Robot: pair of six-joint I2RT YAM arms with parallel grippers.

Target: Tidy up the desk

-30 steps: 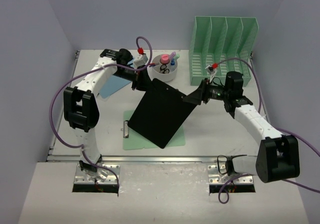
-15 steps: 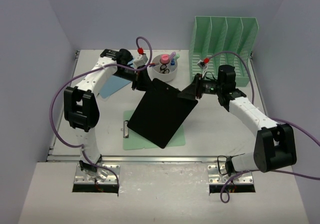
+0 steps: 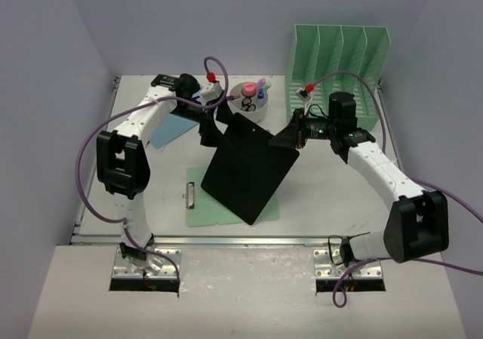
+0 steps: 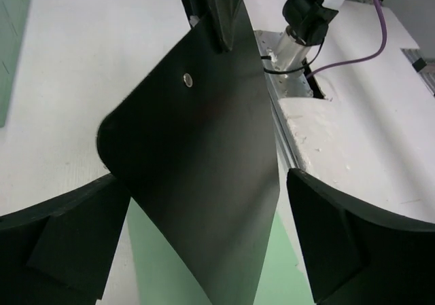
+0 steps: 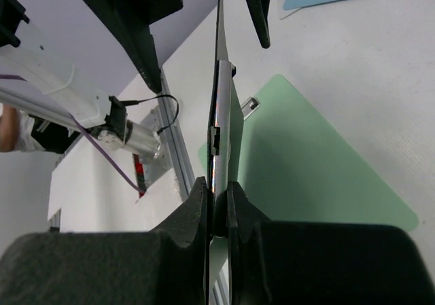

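A black board (image 3: 245, 169) hangs tilted in the air above the middle of the desk (image 3: 332, 195). My right gripper (image 3: 291, 138) is shut on the board's right corner; in the right wrist view the board's thin edge (image 5: 218, 115) runs straight up from the closed gripper (image 5: 217, 191). My left gripper (image 3: 214, 124) stands open around the board's upper left corner. In the left wrist view the board (image 4: 197, 149) hangs free in the open gripper (image 4: 204, 186), touching neither of its fingers (image 4: 353, 244).
A pale green clipboard (image 3: 266, 208) lies flat under the board. A blue sheet (image 3: 173, 127) lies at the back left. A white bowl (image 3: 249, 106) of small items stands behind the board. A mint-green file rack (image 3: 336, 67) stands at the back right.
My left gripper has opened and let go of the black board. My right gripper has moved in and shut on the board's right corner. The board has shifted slightly.
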